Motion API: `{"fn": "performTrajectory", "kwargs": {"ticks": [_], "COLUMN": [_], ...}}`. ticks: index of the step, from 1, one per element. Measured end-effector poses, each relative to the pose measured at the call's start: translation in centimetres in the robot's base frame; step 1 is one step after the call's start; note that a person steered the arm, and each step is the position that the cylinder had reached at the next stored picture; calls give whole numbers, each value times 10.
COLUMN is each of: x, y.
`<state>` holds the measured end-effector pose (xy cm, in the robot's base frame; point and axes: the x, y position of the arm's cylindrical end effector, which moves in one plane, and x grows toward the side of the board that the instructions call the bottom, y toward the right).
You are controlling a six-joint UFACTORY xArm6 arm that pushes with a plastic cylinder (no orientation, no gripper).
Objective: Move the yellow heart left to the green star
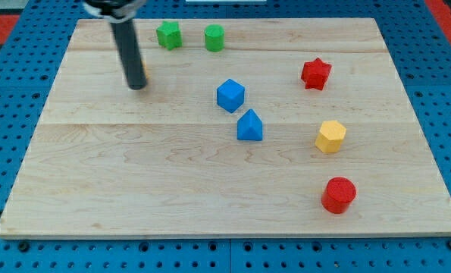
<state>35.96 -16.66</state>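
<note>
My tip [137, 86] rests on the wooden board [134, 182] in the view's upper left. The dark rod hides nearly all of the yellow heart [144, 74]; only a thin yellow-orange sliver shows at the rod's right edge, just above the tip. The green star [168, 35] sits near the view's top edge of the board, up and to the right of the tip, apart from the rod. I cannot tell whether the tip touches the heart.
A green cylinder [214, 37] stands right of the green star. A blue cube [230, 95] and a blue pointed block [249, 126] sit mid-board. A red star [315, 73], a yellow hexagon [330, 136] and a red cylinder [339, 195] are at the right.
</note>
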Motion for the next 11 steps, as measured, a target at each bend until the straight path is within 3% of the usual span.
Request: {"fn": "performTrajectory", "kwargs": {"ticks": [1, 2, 4, 6, 9, 10, 11], "x": [-26, -20, -23, -68, -91, -79, -18], "y": [-25, -22, 16, -28, -29, -26, 58]}}
